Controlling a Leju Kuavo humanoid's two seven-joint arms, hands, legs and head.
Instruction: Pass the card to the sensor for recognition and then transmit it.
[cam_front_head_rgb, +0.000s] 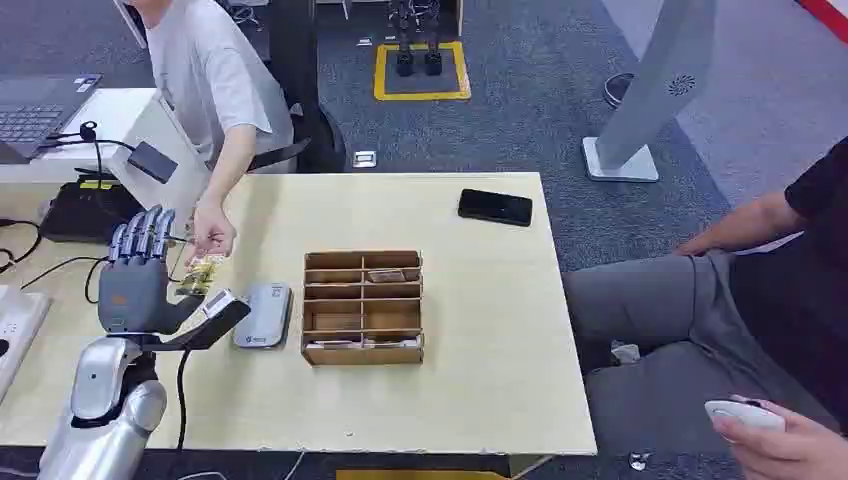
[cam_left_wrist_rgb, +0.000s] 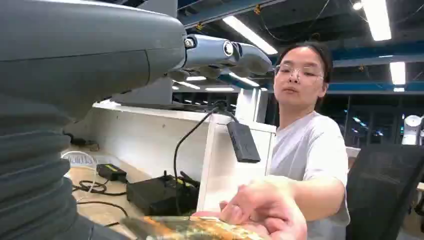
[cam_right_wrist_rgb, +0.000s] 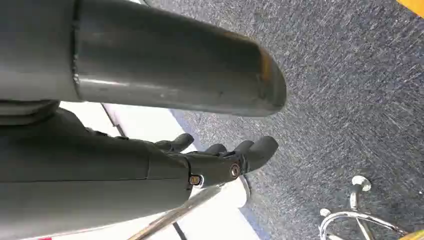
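Left robot hand (cam_front_head_rgb: 135, 275) raised over wooden table (cam_front_head_rgb: 480, 330).

Card (cam_front_head_rgb: 201, 275): was held up right beside the left hand's (cam_front_head_rgb: 137, 283) raised fingers (cam_front_head_rgb: 146, 236), in a person's hand (cam_front_head_rgb: 211, 236).
Sensor (cam_front_head_rgb: 263, 314): sat on the table (cam_front_head_rgb: 480, 330) right of the thumb, beside it.
Compartment box (cam_front_head_rgb: 363, 306): stood right of the sensor.
Phone (cam_front_head_rgb: 495, 207): lay far right of the fingers, behind the box.

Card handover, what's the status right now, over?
Left hand raised, open, holds nothing. Right hand hangs by floor, empty. Card held by person's hand, beside left hand. Sensor unobstructed.
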